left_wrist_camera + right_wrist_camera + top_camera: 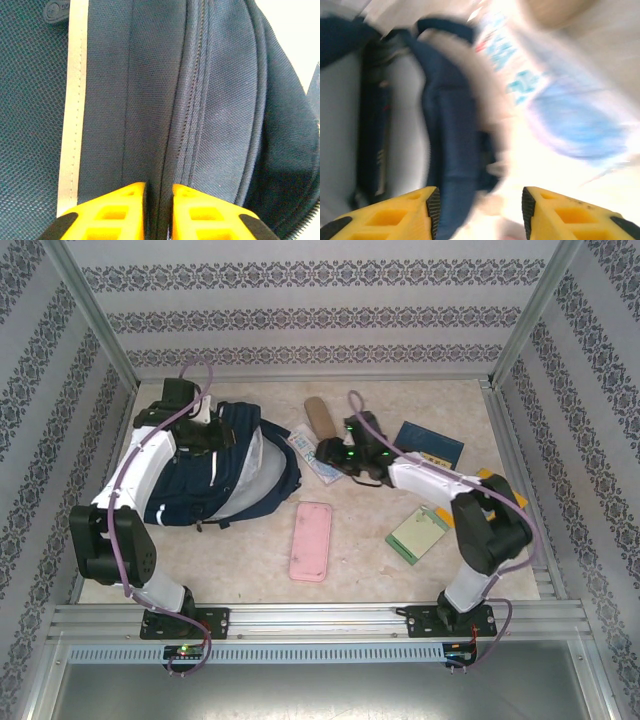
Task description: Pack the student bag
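Note:
The student bag (225,475), a big navy backpack, lies on its side at the table's left with its light inner lining showing. My left gripper (205,432) rests on the bag's upper end. In the left wrist view its yellow jaws (159,200) stand almost together, with a ridge of navy fabric (220,100) pinched between them beside a pale reflective strip (75,100). My right gripper (333,452) hovers just right of the bag, over a white-and-blue packet (310,452). The blurred right wrist view shows its jaws (480,210) open and empty, with the bag (450,130) ahead on the left.
A brown oblong object (320,418) lies behind the packet. A dark blue book (430,443) sits at the back right, a pink case (311,540) in the middle front, and a green notebook (418,533) near the right arm's base. Patterned walls enclose the table.

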Motion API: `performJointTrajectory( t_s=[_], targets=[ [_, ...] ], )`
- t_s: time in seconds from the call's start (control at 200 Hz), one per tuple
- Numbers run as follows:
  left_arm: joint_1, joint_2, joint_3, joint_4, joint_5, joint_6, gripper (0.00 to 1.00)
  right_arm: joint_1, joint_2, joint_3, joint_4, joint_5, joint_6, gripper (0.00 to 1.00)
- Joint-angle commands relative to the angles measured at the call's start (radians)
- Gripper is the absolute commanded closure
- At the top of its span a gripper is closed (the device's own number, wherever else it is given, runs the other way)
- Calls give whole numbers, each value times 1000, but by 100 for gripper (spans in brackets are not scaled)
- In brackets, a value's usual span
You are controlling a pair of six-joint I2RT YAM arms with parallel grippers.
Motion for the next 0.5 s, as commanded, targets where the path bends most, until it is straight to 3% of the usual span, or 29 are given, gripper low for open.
performJointTrajectory(
  t_s=[0.0,0.15,0.245,0.495],
  targets=[
    [-16,-35,-23,80,2,-29,76,-125,-79,-74,-110,85,-114,53],
    [-36,-54,-38,94,8,-64,55,-303,-87,-58,-214,157,-199,62],
    [-53,-79,-55,111,20,-96,49,-388,-26,11,-284,190,-243,67],
    [-112,-138,-95,138,26,-159,47,-483,215,272,-413,225,-308,71]
  ],
)
